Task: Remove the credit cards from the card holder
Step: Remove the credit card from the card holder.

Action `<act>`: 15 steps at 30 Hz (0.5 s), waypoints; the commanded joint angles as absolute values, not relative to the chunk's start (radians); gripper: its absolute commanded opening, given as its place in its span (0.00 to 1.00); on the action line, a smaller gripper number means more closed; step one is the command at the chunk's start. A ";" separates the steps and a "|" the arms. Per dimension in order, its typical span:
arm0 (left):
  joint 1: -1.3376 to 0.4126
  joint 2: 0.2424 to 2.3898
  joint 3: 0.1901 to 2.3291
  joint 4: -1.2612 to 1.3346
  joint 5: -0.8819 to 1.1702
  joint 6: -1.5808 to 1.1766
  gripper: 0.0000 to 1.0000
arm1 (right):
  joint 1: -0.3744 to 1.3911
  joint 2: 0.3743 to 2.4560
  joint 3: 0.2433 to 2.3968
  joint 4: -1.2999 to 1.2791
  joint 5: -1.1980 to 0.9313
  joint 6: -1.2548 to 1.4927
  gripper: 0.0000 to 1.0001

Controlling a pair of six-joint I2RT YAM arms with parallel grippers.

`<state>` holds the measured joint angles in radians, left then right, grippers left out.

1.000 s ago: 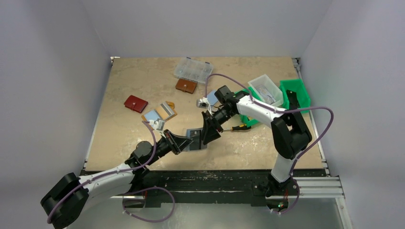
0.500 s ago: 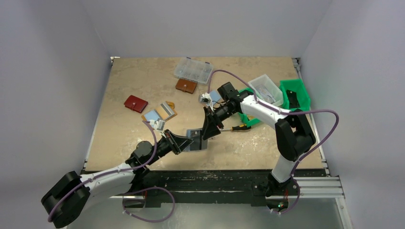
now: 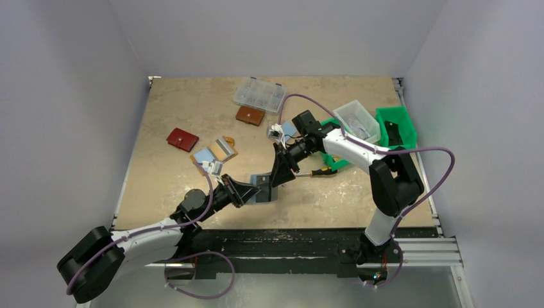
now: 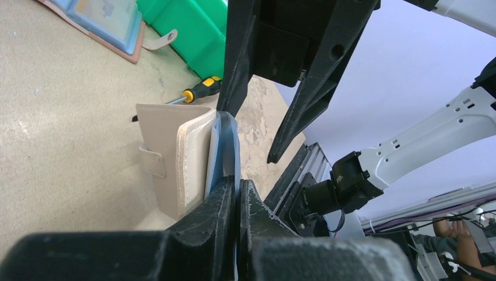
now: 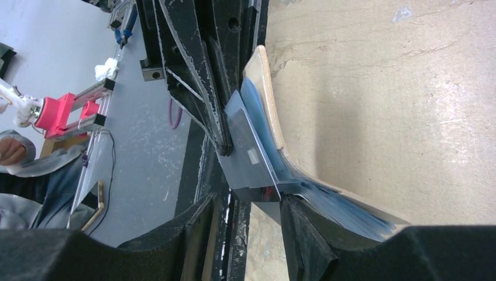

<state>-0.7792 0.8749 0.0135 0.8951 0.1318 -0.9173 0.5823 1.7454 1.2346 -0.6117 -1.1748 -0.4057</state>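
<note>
Here the table (image 3: 192,102) has the card holder (image 4: 175,158) over its front part, between the two arms, standing on edge and half open. The left gripper (image 4: 237,184) is closed tight on the holder's blue inner leaf. The right gripper (image 5: 248,213) is about half open, just beside the left one. The corner of a grey card (image 5: 248,152) lies in its gap, not pinched.
</note>
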 commanded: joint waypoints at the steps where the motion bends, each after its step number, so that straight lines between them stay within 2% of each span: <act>1: -0.778 0.903 0.035 1.057 0.156 -0.925 0.00 | 0.587 1.721 1.228 -0.589 -1.218 -0.396 0.50; 8: -0.778 0.911 0.038 1.069 0.153 -0.928 0.00 | 0.587 1.726 1.227 -0.581 -1.220 -0.385 0.46; 13: -0.778 0.919 0.042 1.069 0.147 -0.927 0.00 | 0.586 1.727 1.220 -0.552 -1.225 -0.349 0.35; 15: -0.778 0.924 0.043 1.070 0.146 -0.927 0.00 | 0.587 1.730 1.220 -0.548 -1.227 -0.342 0.27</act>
